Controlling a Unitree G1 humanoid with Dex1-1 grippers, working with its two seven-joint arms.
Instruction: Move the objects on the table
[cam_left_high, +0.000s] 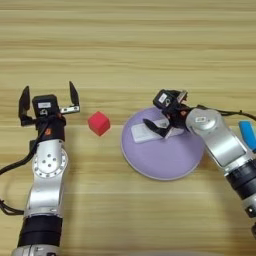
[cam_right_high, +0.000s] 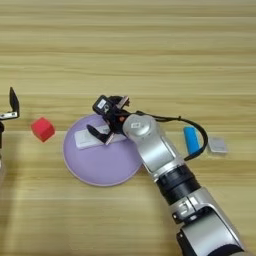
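White bar (cam_left_high: 148, 132) lies on the lilac plate (cam_left_high: 160, 160) under my right tool (cam_left_high: 162, 125), not grasped; a shallow pinch could slip. My left tool (cam_left_high: 49, 102) hovers released beside the red cube (cam_left_high: 99, 123).

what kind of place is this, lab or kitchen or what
Probably a robot test bench in a lab, not a kitchen: a bare wooden table holds only practice props, a red cube, a blue object, a grey square and a lilac plate bearing a white bar.

Wooden table (cam_left_high: 150, 40): red cube (cam_left_high: 99, 123), lilac plate (cam_left_high: 162, 160), blue object (cam_right_high: 190, 140), grey square (cam_right_high: 217, 145).
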